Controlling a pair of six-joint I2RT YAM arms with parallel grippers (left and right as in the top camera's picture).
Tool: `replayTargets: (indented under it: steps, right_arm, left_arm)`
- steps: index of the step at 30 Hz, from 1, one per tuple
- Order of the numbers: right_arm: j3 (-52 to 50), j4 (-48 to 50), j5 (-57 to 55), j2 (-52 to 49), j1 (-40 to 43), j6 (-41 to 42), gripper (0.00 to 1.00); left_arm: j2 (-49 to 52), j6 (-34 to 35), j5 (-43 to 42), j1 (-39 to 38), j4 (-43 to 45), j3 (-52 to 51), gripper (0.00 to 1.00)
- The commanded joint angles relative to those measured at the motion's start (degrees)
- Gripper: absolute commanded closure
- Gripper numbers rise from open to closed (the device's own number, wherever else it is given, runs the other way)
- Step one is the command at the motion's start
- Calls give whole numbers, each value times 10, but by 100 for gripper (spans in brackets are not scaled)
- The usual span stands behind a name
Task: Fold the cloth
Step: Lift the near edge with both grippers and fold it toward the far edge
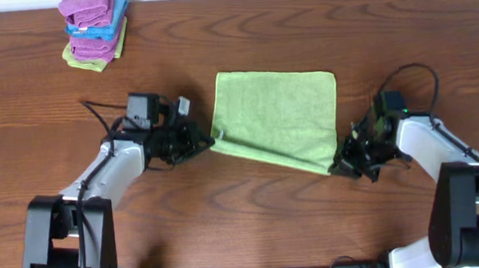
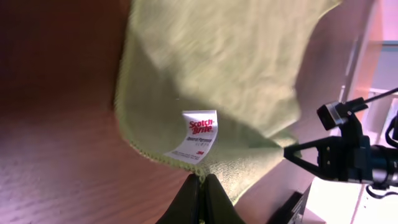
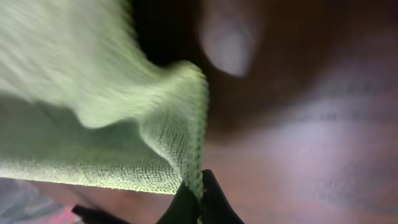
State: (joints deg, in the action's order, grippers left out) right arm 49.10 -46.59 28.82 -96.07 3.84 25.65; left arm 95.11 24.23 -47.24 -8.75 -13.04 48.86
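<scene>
L pincer (image 2: 200, 185) is clamping the green cloth (image 1: 277, 118) at its lower-left corner, nr the tag (image 2: 199, 134); R pincer (image 3: 200, 185) is clamping the lower-right corner. I'm seeing the cloth lying ctr-frame on the table (image 1: 255, 227).

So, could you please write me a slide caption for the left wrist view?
Left pincer shut on the hem of a green Scotch-Brite cloth beside its label, over the wooden table.

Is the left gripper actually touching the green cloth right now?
Touching. The left wrist view shows the left gripper pinched shut on the hem of the cloth, just below the white label.
</scene>
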Motion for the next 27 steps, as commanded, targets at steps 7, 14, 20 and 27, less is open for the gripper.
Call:
replayTargets:
  steps: [7,14,20,27]
  right_arm:
    - [57,38,-33,-2,-2,17,98]
    - [66,120,-32,-2,0,37,98]
    - [82,129,-24,-3,-1,45,98]
    - [82,123,-24,-3,-1,45,99]
  left_arm:
    - [7,2,49,0,14,47,94]
    - [72,13,48,0,44,85,94]
    - [107,13,28,0,43,129,94]
    - [113,18,-2,-3,39,129,61]
